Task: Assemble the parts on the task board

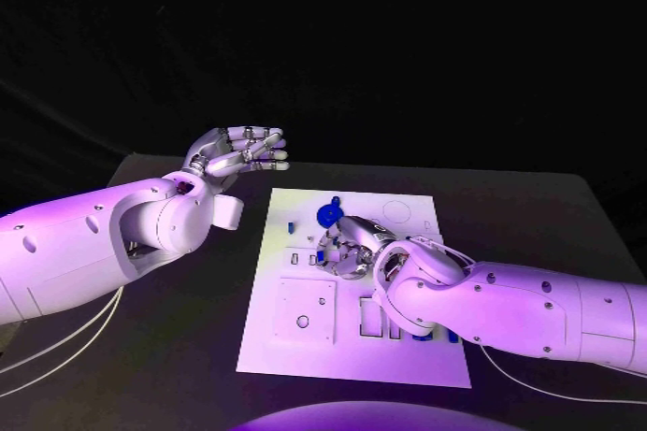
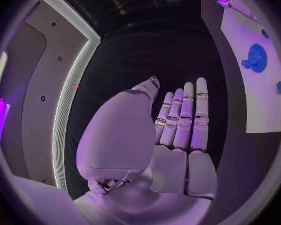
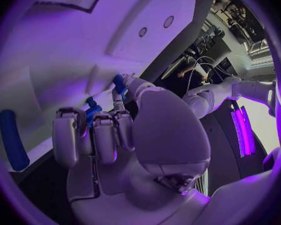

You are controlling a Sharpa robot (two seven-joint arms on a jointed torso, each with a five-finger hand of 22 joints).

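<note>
The task board (image 1: 353, 291) lies flat at the centre of the black worktop (image 1: 539, 225), and serves as the reference for all positions below.

Right hand (image 1: 348, 247): positioned over the middle of the task board, palm down, with the right arm crossing the board's near right corner. The fingers (image 3: 93, 135) are curled inward and held close together above the board surface. In the right wrist view, a small blue peg (image 3: 120, 85) stands at the thumb tip and a second small blue part (image 3: 92, 111) sits just beside the curled fingers. Whether either part is actually pinched cannot be determined.

Left hand (image 1: 240, 152): raised clear of the worktop, beyond the task board's far left corner and well apart from it. The palm faces sideways. The fingers (image 2: 185, 115) are extended, lying side by side, and hold nothing.

Parts on the task board:
- A round blue disc part (image 1: 330, 213) at the far middle of the board, just beyond the right hand.
- A small blue peg (image 1: 290, 227) near the board's left edge, left of the right hand.
- An elongated blue piece (image 3: 12, 140) lying flat on the board, apart from the right hand's fingers.
</note>
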